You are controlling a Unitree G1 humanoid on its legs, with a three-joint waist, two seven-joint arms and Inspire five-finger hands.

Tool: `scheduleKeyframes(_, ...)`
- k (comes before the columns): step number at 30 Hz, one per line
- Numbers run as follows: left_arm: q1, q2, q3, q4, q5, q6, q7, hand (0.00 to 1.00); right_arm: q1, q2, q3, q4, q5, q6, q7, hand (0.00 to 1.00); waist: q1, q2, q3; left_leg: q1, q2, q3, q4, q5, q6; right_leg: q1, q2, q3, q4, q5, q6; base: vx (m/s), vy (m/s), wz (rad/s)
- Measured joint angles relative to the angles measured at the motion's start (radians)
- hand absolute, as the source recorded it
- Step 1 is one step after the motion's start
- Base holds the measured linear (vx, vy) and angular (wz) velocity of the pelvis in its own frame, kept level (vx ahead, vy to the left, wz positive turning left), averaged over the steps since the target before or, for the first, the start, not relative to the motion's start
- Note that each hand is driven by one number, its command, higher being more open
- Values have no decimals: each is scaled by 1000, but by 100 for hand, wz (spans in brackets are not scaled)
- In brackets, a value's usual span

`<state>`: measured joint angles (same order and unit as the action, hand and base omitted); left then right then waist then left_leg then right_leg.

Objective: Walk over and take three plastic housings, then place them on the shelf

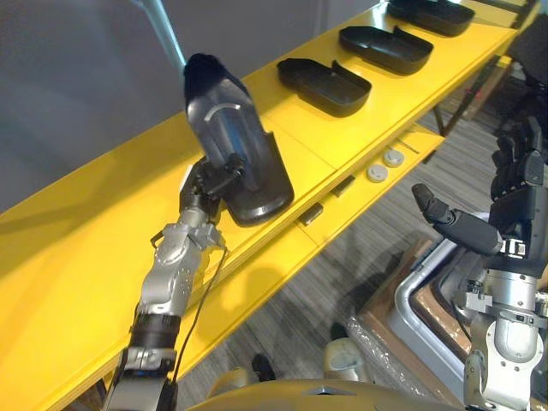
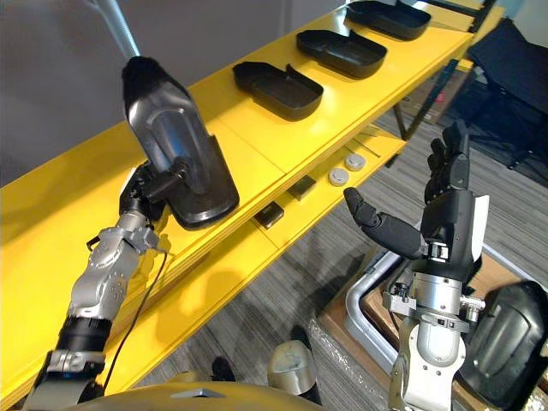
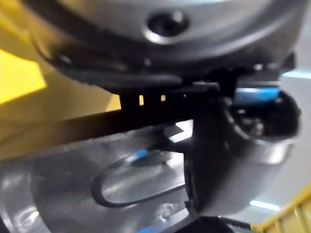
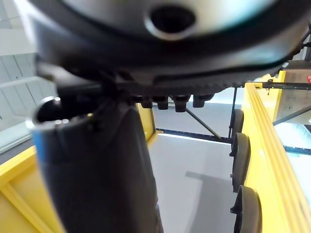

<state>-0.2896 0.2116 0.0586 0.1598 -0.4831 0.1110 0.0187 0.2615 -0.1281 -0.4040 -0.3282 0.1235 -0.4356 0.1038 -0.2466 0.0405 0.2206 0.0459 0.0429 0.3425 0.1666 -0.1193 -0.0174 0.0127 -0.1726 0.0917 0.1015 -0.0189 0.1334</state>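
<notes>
While facing the long yellow shelf (image 1: 86, 248), grips one black plastic housing (image 1: 235, 145) in the left hand (image 1: 208, 181) at 9 o'clock, raised on end above the shelf's near stretch, broad end down. Hard to read the fingers from the head views, tucked as they are behind the housing's lower rim. From the left wrist view, shows the thumb pressed across a glossy face of the housing, so clenched on it.

Toward 1 o'clock, three more lying hollow side up on the top board, in a row and apart: nearest shelved housing (image 1: 324, 86), middle shelved housing (image 1: 385, 49) and farthest shelved housing (image 2: 387, 17). Cuts that last one off at the top edge in the left eye view, fuller in the right eye view. From the right wrist view, catches all three edge-on.

Below them, on the lower ledge (image 1: 364, 197), two white discs (image 1: 378, 173) side by side and two small dark blocks (image 1: 311, 214), too small to identify.

At 4 o'clock, right hand (image 2: 449, 218) held up off the shelf, fingers straight, thumb spread, holding nothing.

At 5 o'clock in the right eye view, a dark rounded shell (image 2: 507, 342) behind the right arm, partly hidden and cut by the edge.
</notes>
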Motion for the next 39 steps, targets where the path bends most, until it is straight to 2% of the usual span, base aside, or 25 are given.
scheduleKeyframes(4, -93, 28, 31, 124, -22, 0, 65, 0, -1, -37, 4, 5, 0, 0, 46, 100, -22, 8, -9, 34, -1, 19, -53, 28, -9, -6, 11, 22, 3, 0, 0, 9, -41, -16)
scheduleKeyframes(12, -171, 42, 51, 238, -33, 18, 163, 0, 1, -38, 26, 14, 0, 0, 89, 100, -51, 19, -9, 73, -4, 33, -123, 71, -13, -14, 22, 32, 22, -5, -5, -38, -38, -6)
scheduleKeyframes(13, -184, 43, 61, 255, -56, 40, 167, 100, 2, -38, 26, 14, 1, 0, 91, 100, -56, 23, -8, 74, -5, 34, -126, 74, -13, -16, 21, 32, 25, -5, -5, -79, -42, -1)
scheduleKeyframes(19, -193, 44, 74, 333, -135, 110, 163, 100, 31, -75, 25, 14, 2, 15, 92, 100, -62, 56, -5, 83, -12, 38, -146, 87, -12, -30, 20, 40, 45, -11, -1, -54, -27, -4)
scheduleKeyframes(29, -207, 69, 10, 335, -125, 162, 116, 100, 41, -75, 65, 0, 5, 17, 87, 100, -61, 57, -4, 85, -16, -4, -174, 119, -11, -18, 13, -3, 52, -15, 3, -32, -25, 13)
scheduleKeyframes(34, -213, 69, -13, 340, -61, 153, 119, 100, 36, -75, 78, -32, 24, 20, 78, 100, -59, 64, 5, 87, -16, -24, -191, 135, -14, -11, 13, -24, 49, -17, 5, -16, -24, 12)
scheduleKeyframes(39, -217, 70, -10, 341, 33, 124, 215, 100, 37, -75, 100, -35, 50, 23, 48, 100, -63, 71, 6, 92, -15, -32, -207, 149, -12, -8, 17, -28, 41, -15, 5, -1, -4, 1)
